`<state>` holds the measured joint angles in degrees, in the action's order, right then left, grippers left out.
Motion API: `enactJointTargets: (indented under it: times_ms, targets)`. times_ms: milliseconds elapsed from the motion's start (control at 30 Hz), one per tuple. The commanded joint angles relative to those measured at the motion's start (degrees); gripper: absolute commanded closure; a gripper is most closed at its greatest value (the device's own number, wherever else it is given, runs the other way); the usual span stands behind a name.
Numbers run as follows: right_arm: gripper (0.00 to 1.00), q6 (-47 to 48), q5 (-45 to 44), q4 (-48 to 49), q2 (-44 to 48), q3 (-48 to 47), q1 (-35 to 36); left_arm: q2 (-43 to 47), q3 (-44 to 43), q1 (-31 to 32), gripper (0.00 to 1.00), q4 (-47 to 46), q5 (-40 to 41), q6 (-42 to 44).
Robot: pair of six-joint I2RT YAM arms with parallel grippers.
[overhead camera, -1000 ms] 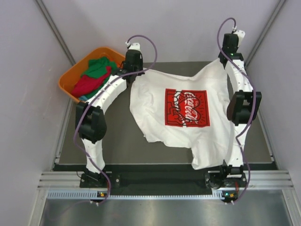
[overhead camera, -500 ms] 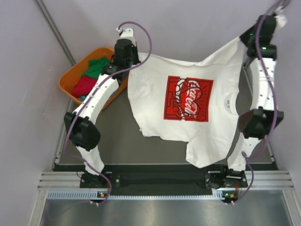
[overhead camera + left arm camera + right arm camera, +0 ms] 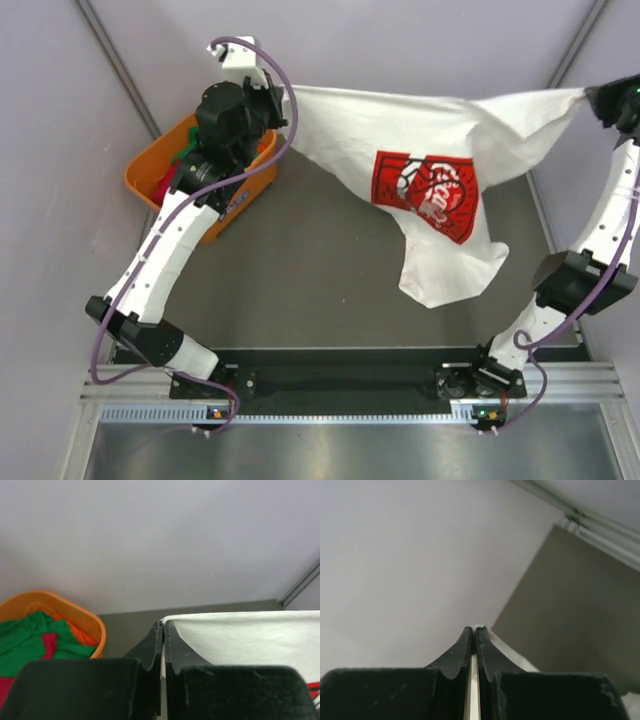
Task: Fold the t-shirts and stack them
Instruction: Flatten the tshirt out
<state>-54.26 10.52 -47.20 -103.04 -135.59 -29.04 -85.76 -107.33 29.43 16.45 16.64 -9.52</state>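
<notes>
Held the white shirt (image 3: 400, 125) aloft along the far edge of the worktop (image 3: 300, 280), top edge stretched taut. Pinched one end in the left gripper (image 3: 272, 100) above the far-left corner, jaws tight on cloth. Pinched the other end in the right gripper (image 3: 598, 100) by the far-right corner, jaws likewise closed on a thin white fold. Hung the print (image 3: 425, 185) right of centre. Showed a green shirt (image 3: 20, 640) and a red shirt (image 3: 48, 645) heaped in the basket (image 3: 75, 612) at the far-left corner.
</notes>
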Motion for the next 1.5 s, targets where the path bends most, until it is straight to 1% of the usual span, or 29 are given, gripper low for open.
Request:
enactJointTargets:
  times_ms: [0, 100, 200, 267, 300, 333, 367, 400, 433, 467, 567, 600, 633, 667, 733, 833, 933, 1033, 1100, 1167, 1200, 1233, 1267, 1300, 1333, 1367, 1400, 1433, 1467]
  targets:
    - [1.0, 0.7, 4.0, -0.9, 0.2, 6.4, -0.1, -0.5, 4.6, -0.8, 1.0, 0.9, 2.2, 1.3]
    - [1.0, 4.0, 4.8, 1.1, 4.1, 7.8, -0.1, 1.7, 6.4, -0.5, 1.0, -0.2, -0.6, 2.0]
    - [1.0, 6.8, 6.2, 1.8, 10.0, 8.1, -0.1, 4.8, 7.0, 1.1, 1.0, -1.2, -3.5, 3.0]
    - [1.0, 8.9, 6.3, 1.7, 16.1, 8.7, -0.1, 6.8, 7.3, 4.0, 1.0, -1.9, -4.3, 4.2]
    - [1.0, 9.9, 6.1, 1.6, 18.3, 9.0, -0.1, 9.3, 7.6, 5.4, 1.0, -2.1, -3.4, 4.8]
    - [1.0, 10.7, 5.8, 1.2, 22.9, 9.4, -0.2, 10.5, 7.8, 8.5, 1.0, -2.2, -2.5, 6.0]
    - [1.0, 11.8, 5.6, 0.8, 25.3, 10.2, -0.6, 11.9, 8.1, 10.1, 1.0, -2.3, -1.7, 6.4]
    - [1.0, 12.2, 4.9, 0.4, 27.7, 10.7, -0.8, 14.9, 8.6, 11.5, 1.0, -2.3, -0.6, 6.6]
    - [1.0, 12.8, 4.5, 0.0, 32.8, 11.6, -0.9, 16.6, 9.1, 13.5, 1.0, -2.4, -0.6, 6.1]
    - [1.0, 13.7, 4.1, -0.3, 35.2, 11.7, -1.0, 18.3, 9.6, 14.3, 1.0, -2.4, -1.2, 5.5]
    - [1.0, 14.3, 1.6, -2.2, 44.7, 12.1, -1.0, 27.5, 12.7, 15.0, 1.0, -2.5, -5.8, 1.3]
    - [1.0, 14.3, 0.1, -2.4, 47.0, 12.0, -0.9, 29.4, 14.9, 15.0, 1.0, -4.0, -7.2, -0.1]
    - [1.0, 14.1, -0.9, -2.5, 51.4, 11.8, -0.9, 30.9, 15.7, 15.0, 1.0, -4.1, -10.0, -0.6]
    - [1.0, 13.9, -2.2, -2.3, 53.5, 11.8, -0.8, 33.6, 16.1, 15.0, 1.0, -3.8, -11.2, -0.8]
    - [1.0, 13.6, -7.0, -1.6, 59.0, 10.5, -0.3, 35.8, 15.6, 15.0, 1.0, -1.8, -12.8, -2.6]
    - [1.0, 13.3, -13.9, 0.3, 64.2, 8.9, 0.8, 38.7, 12.4, 15.0, 1.0, 1.2, -13.6, -4.3]
    - [1.0, 12.3, -17.7, 1.7, 65.2, 5.3, 3.3, 40.3, 8.6, 15.0, 1.0, 2.6, -13.4, -4.9]
    - [1.0, 10.8, -18.9, 2.8, 62.6, 2.8, 6.3, 40.0, 6.3, 14.9, 1.0, 3.6, -12.6, -4.3]
    - [1.0, 10.1, -18.4, 4.3, 60.8, 3.3, 7.8, 39.1, 6.1, 14.9, 1.0, 3.6, -11.5, -3.8]
    - [1.0, 10.4, -17.0, 8.5, 57.2, 5.4, 9.3, 37.0, 6.0, 14.9, 1.0, 3.4, -10.1, -2.6]
    - [1.0, 10.6, -14.9, 10.5, 55.3, 5.6, 9.6, 35.9, 5.9, 14.9, 1.0, 3.3, -8.4, -1.3]
    - [1.0, 11.3, -13.8, 11.2, 51.1, 5.4, 9.9, 34.9, 5.9, 14.9, 1.0, 3.2, -7.2, -0.4]
    - [1.0, 11.7, -12.5, 12.1, 48.9, 5.5, 9.8, 32.3, 6.4, 14.9, 1.0, 3.1, -5.4, 0.5]
    - [1.0, 12.0, -9.2, 15.0, 47.1, 6.1, 9.8, 30.8, 6.8, 14.9, 1.0, 2.5, -3.4, 2.6]
    - [1.0, 12.4, -7.9, 16.2, 43.1, 7.9, 9.8, 27.3, 7.6, 15.0, 1.0, 2.3, 1.1, 3.9]
    - [1.0, 12.8, -7.5, 16.9, 41.3, 8.8, 9.8, 25.5, 8.1, 14.9, 1.0, 2.0, 2.8, 5.1]
    - [1.0, 13.1, -6.9, 17.7, 39.7, 10.3, 9.8, 23.6, 8.9, 14.9, 1.0, 0.6, 5.0, 7.3]
    - [1.0, 13.6, -6.7, 21.2, 37.3, 15.4, 9.8, 21.8, 9.8, 14.8, 1.0, -0.5, 7.9, 8.3]
    - [1.0, 13.7, -6.7, 23.3, 36.6, 18.4, 9.8, 18.4, 12.3, 14.8, 1.0, -1.8, 9.4, 9.0]
